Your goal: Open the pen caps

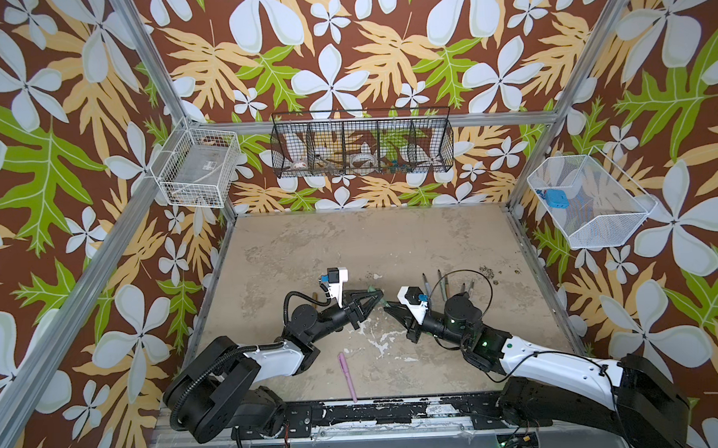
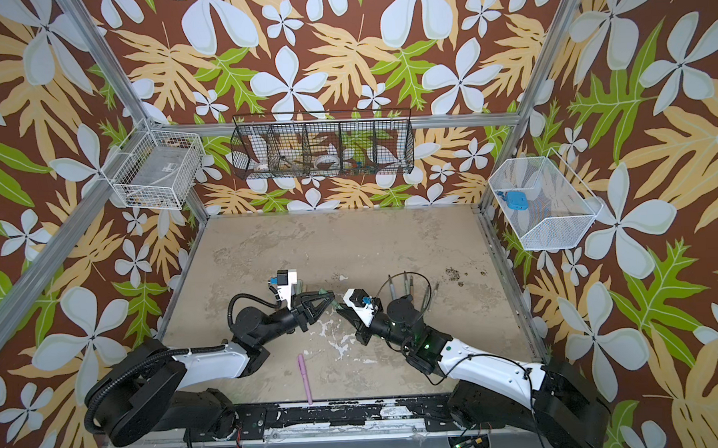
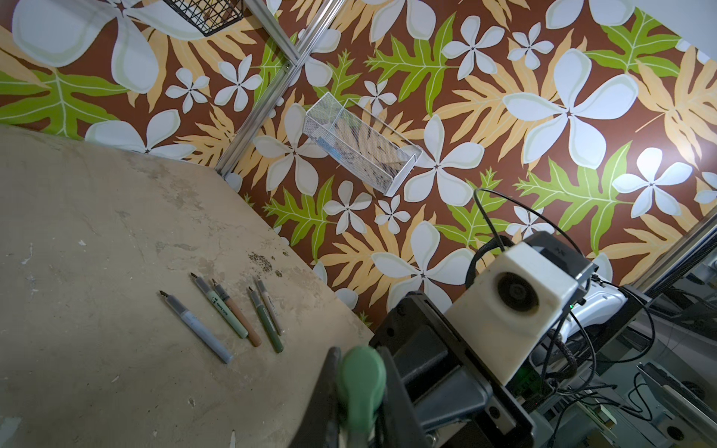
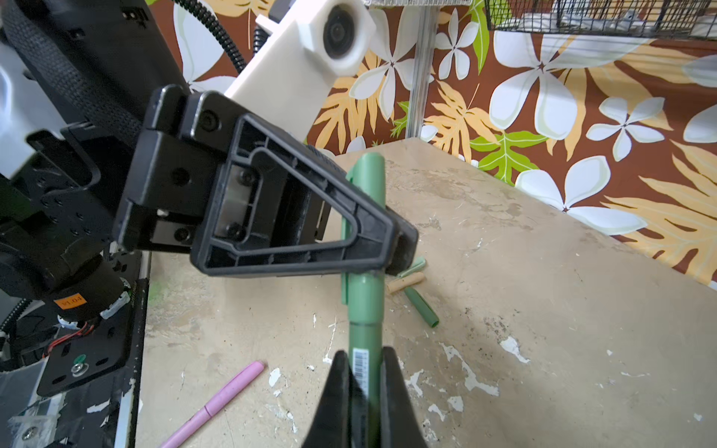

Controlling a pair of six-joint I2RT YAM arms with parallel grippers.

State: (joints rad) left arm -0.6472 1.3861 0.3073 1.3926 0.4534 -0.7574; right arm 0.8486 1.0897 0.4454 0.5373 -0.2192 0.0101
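A green pen (image 4: 364, 333) hangs above the table between the two arms, its green pen cap (image 4: 366, 182) on its far end. My left gripper (image 3: 359, 353) is shut on that cap (image 3: 361, 382). My right gripper (image 4: 364, 355) is shut on the pen's body. In both top views the two grippers (image 1: 379, 295) (image 1: 389, 307) meet tip to tip at mid-table. Loose pen caps lie behind them: a pale green one (image 4: 412, 267), a beige one (image 4: 405, 282) and a dark green one (image 4: 421, 307). A capped pink pen (image 1: 347, 375) lies near the front edge.
Several uncapped pen bodies (image 3: 232, 318) lie in a row on the right of the table (image 1: 391, 240), beside the right arm. A black wire basket (image 1: 362, 143) and two white baskets (image 1: 199, 171) (image 1: 589, 200) hang on the walls. A black rail (image 1: 398, 410) runs along the front.
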